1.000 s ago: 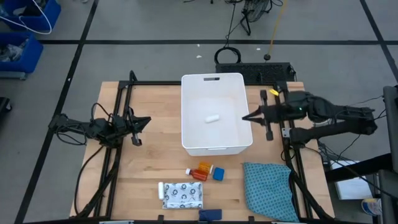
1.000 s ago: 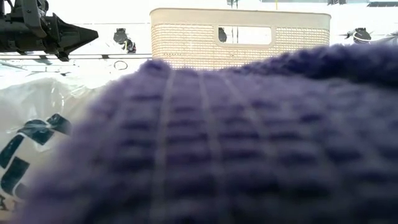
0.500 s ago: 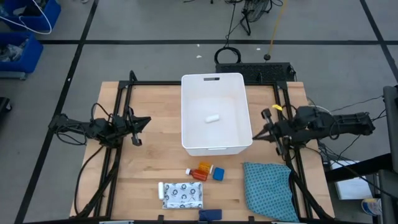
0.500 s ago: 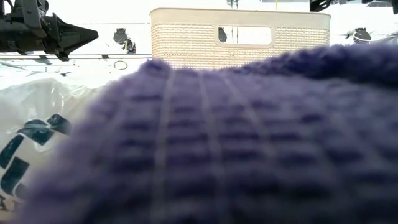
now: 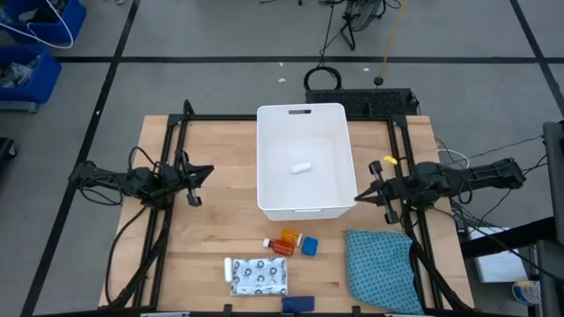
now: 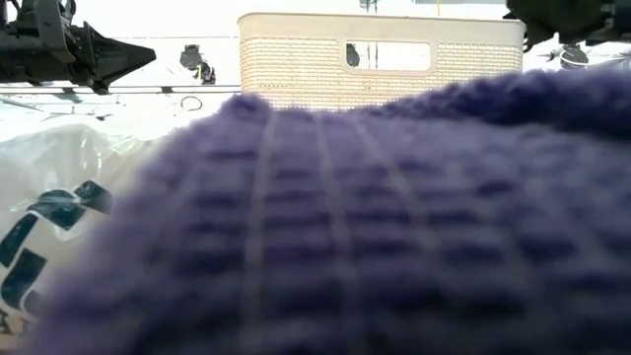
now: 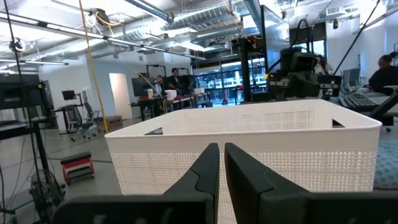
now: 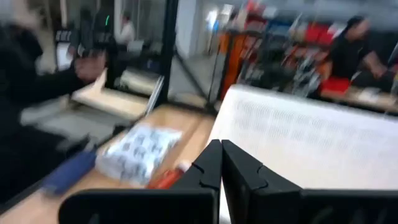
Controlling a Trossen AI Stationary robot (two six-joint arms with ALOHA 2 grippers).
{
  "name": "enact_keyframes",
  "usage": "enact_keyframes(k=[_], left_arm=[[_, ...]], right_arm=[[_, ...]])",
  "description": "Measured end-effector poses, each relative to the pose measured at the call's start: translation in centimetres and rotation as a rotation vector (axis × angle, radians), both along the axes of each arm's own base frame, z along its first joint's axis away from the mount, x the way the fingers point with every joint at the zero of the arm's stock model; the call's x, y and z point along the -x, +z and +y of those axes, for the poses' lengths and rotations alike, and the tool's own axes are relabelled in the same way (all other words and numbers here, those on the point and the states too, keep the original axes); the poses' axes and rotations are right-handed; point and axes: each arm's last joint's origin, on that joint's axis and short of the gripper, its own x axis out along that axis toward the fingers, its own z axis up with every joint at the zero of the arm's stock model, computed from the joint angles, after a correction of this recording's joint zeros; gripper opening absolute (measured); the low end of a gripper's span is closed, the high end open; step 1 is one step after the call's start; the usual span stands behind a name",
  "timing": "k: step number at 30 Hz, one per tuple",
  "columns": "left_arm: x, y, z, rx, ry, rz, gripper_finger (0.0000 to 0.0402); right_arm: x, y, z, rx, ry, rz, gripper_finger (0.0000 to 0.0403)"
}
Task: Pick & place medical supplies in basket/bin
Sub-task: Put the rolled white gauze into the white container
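The white tub (image 5: pixel 300 158) stands mid-table with one small white roll (image 5: pixel 301 166) on its floor. Near the table's near edge lie orange pill bottles (image 5: pixel 285 241), a blue cube (image 5: pixel 309 246), the white patterned packet (image 5: pixel 261 276), another white roll (image 5: pixel 228 269) and the dark blue bar (image 5: pixel 298 304). In the low view, the bar (image 6: pixel 345 227) fills the foreground. My right gripper (image 5: pixel 359 197) is shut, beside the tub's near right corner, pointing left. My left gripper (image 5: pixel 209 170) is shut and waits left of the tub.
A teal patterned cloth (image 5: pixel 381 269) lies at the table's near right corner, just nearer than my right arm. Black frame rails (image 5: pixel 167 220) run along both table sides. Bare wood lies between my left gripper and the tub. People show in the room beyond.
My right gripper has drawn back from over the tub's right rim, moving toward the table's near and right edges and dropping lower, and now sits off the tub's near right corner. Its fingers have stayed shut. The items have not moved.
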Motion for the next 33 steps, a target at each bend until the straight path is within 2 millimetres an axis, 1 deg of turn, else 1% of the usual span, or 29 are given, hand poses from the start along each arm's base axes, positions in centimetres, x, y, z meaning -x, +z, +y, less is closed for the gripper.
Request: enact_keyframes(k=[1,4,7,16,23,26,28,30,33], left_arm=[[0.0,0.0,0.0,0.000,0.000,0.000,0.0031],[0.0,0.0,0.0,0.003,-0.001,-0.002,0.0031],[0.0,0.0,0.0,0.023,-0.006,-0.007,0.0031],[-0.1,-0.2,-0.1,0.062,-0.052,0.001,0.0031],[-0.1,-0.3,-0.1,0.088,-0.068,-0.003,0.0031],[-0.1,0.2,-0.4,0.075,-0.144,0.015,0.0031],[-0.2,0.7,-0.6,0.058,-0.202,0.058,0.0030],[-0.6,0.8,-1.0,0.065,-0.235,0.141,0.0030],[-1.6,1.7,-1.8,0.078,-0.273,0.216,0.0030]], right_arm=[[0.2,-0.2,0.0,-0.005,0.011,-0.034,0.0000],[0.8,-0.7,0.2,-0.008,0.117,-0.120,0.0000],[1.2,-1.4,0.4,-0.005,0.188,-0.169,0.0000],[1.1,-4.3,0.4,-0.006,0.196,-0.208,0.0000],[1.1,-4.2,0.4,0.017,0.194,-0.250,0.0000],[1.1,-4.2,0.4,0.023,0.193,-0.253,0.0000],[1.1,-4.2,0.4,0.024,0.193,-0.254,0.0000],[1.1,-4.2,0.4,0.024,0.193,-0.254,0.0000],[1.1,-4.2,0.4,0.025,0.192,-0.254,0.0000]])
